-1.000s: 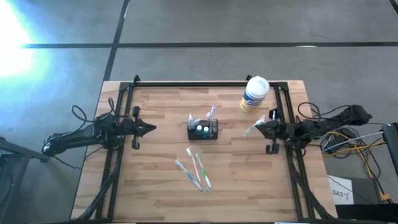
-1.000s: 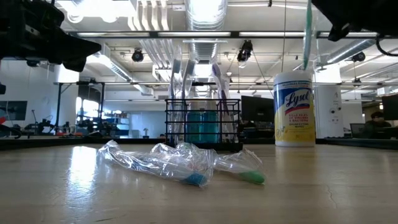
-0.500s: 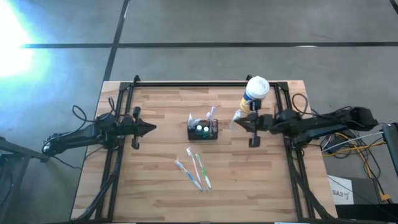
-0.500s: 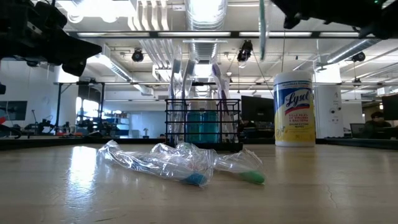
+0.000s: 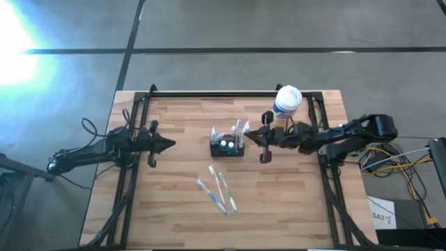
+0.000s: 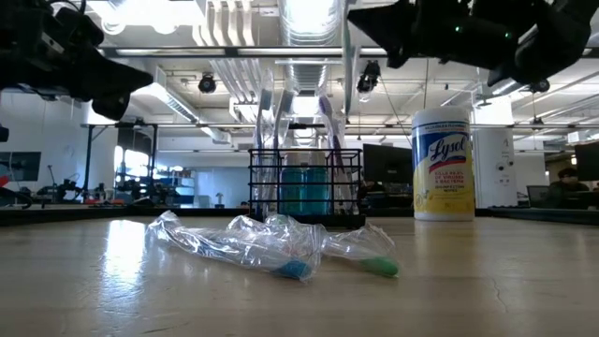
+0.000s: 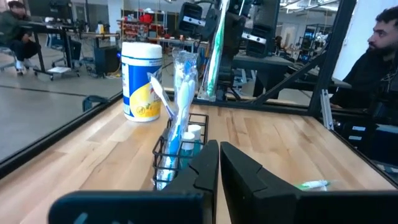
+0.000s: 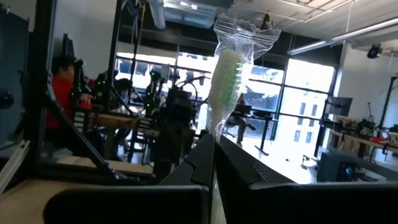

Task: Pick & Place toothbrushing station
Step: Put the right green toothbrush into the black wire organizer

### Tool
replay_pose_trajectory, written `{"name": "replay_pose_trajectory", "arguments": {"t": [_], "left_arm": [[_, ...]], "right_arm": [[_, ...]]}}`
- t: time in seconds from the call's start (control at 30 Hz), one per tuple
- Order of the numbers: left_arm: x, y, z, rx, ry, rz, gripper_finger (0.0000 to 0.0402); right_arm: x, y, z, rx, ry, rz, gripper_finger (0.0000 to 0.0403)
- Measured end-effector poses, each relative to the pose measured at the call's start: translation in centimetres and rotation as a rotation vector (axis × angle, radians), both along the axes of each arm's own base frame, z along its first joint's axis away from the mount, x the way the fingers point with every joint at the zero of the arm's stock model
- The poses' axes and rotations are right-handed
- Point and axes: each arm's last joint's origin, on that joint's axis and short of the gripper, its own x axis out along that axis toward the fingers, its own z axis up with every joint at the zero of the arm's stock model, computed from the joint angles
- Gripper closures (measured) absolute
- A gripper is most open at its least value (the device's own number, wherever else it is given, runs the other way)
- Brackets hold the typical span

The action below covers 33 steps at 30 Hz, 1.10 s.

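Note:
The toothbrushing station [image 5: 228, 146], a small black wire-mesh caddy, stands mid-table on its base with wrapped toothbrushes upright inside it; it also shows in the low view [image 6: 306, 187] and the left wrist view [image 7: 177, 149]. My right gripper [image 5: 251, 137] hovers just right of the caddy, shut on a plastic-wrapped toothbrush [image 8: 227, 74]. My left gripper [image 5: 171, 144] waits shut and level at the table's left, holding nothing. My right gripper pinches the wrapped toothbrush's handle [image 8: 214, 134] between its two fingers, just below the green bristle head. The fingers come nearly level from the table's right and lie across the brush. The brush stands upright [image 6: 346, 56], lifted clear, above the caddy's right side.
Several wrapped toothbrushes [image 5: 217, 189] lie loose on the near side of the caddy, their crinkled plastic in the low view [image 6: 271, 248]. A white-and-yellow wipes tub [image 5: 286, 104] stands at the far right. Black frame rails [image 5: 230, 94] border the table. A person [image 7: 385, 37] sits beyond it.
My right gripper has travelled from the table's right edge toward the left, up to the caddy, staying shut and carrying the wrapped toothbrush upright and clear of the table.

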Motion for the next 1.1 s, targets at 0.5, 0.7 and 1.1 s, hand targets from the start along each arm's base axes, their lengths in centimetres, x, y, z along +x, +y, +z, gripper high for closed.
{"name": "replay_pose_trajectory", "arguments": {"t": [0.5,0.7,1.1], "left_arm": [[0.0,0.0,-0.1,-0.016,0.011,0.002,0.0381],[0.0,0.0,-0.1,-0.020,0.011,0.002,0.0381],[0.0,0.0,-0.1,-0.026,0.010,0.003,0.0381]], "right_arm": [[0.7,-0.2,-4.1,-0.027,0.049,-0.063,0.0395],[1.1,-0.3,-5.5,-0.027,0.088,-0.082,0.0395],[1.5,-0.3,-7.0,-0.007,0.131,-0.100,0.0395]]}}
